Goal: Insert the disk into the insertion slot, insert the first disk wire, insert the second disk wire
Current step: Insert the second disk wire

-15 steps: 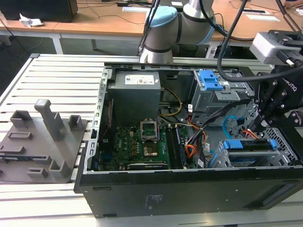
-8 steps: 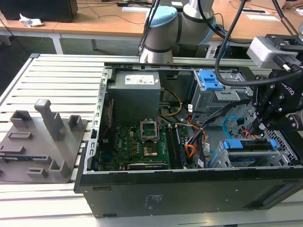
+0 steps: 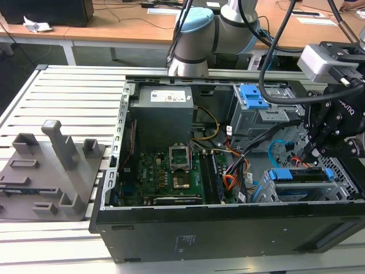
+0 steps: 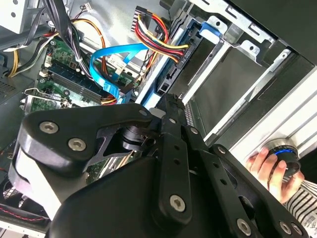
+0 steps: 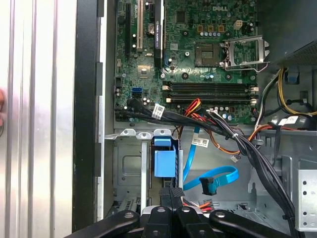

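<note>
The open case [image 3: 228,228] lies on a slatted worktop [image 3: 68,91]. In the exterior view the gripper [image 3: 311,153] hangs over the case's two o'clock corner, at three o'clock of the motherboard [image 3: 165,171]. In the first wrist view its jaws look pressed together, though I cannot tell whether anything thin is pinched between them.

The disk [image 3: 302,176] sits in the slot [image 3: 262,193], just under the gripper, with its blue carrier showing along the near edge. The cable [image 3: 275,147], glossy light blue, loops on the case floor just beside the slot, at eleven o'clock of the disk in the exterior view and apart from the gripper. A red, yellow and black bundle [image 4: 158,29] ends in a black plug [image 4: 180,54] close to the carrier.

A taller bay [image 3: 259,123] with a blue latch [image 3: 251,97] stands at twelve o'clock of the slot. A grey fixture [image 3: 57,165] rests on the worktop at nine o'clock of the case. In the second wrist view a hand [image 4: 267,166] holds a blue-ringed knob [image 4: 283,152] outside the case.
</note>
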### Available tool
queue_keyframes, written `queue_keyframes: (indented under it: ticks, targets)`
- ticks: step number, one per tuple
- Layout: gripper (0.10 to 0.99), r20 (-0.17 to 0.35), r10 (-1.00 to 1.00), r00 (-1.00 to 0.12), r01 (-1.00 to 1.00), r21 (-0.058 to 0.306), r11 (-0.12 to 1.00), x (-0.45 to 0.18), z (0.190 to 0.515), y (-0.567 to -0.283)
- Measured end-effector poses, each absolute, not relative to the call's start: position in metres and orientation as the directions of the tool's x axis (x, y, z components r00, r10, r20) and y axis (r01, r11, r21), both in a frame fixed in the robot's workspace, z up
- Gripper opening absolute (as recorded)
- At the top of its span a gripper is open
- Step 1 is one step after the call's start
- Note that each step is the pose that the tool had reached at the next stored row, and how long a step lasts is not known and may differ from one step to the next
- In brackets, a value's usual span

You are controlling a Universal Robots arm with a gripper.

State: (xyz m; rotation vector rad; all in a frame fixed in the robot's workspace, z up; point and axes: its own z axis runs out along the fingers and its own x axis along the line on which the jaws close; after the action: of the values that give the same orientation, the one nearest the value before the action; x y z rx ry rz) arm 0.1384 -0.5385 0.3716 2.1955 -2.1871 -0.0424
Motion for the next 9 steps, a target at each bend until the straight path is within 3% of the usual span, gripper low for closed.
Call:
queue_keyframes:
  ticks: [2,3,4,6,9]
  targets:
    - [0.106,0.011,-1.0,0.004,-0.999,0.049,-0.003,0.138,0.372,-0.538]
    - [0.169,0.011,-1.0,0.004,-0.999,0.049,-0.004,0.138,0.372,-0.538]
    - [0.169,0.011,-1.0,0.004,-0.999,0.049,-0.004,0.138,0.372,-0.538]
    - [0.302,0.011,-1.0,0.004,-0.999,0.049,-0.003,0.138,0.372,-0.538]
    - [0.302,0.011,-1.0,0.004,-0.999,0.05,-0.004,0.152,0.371,-0.537]
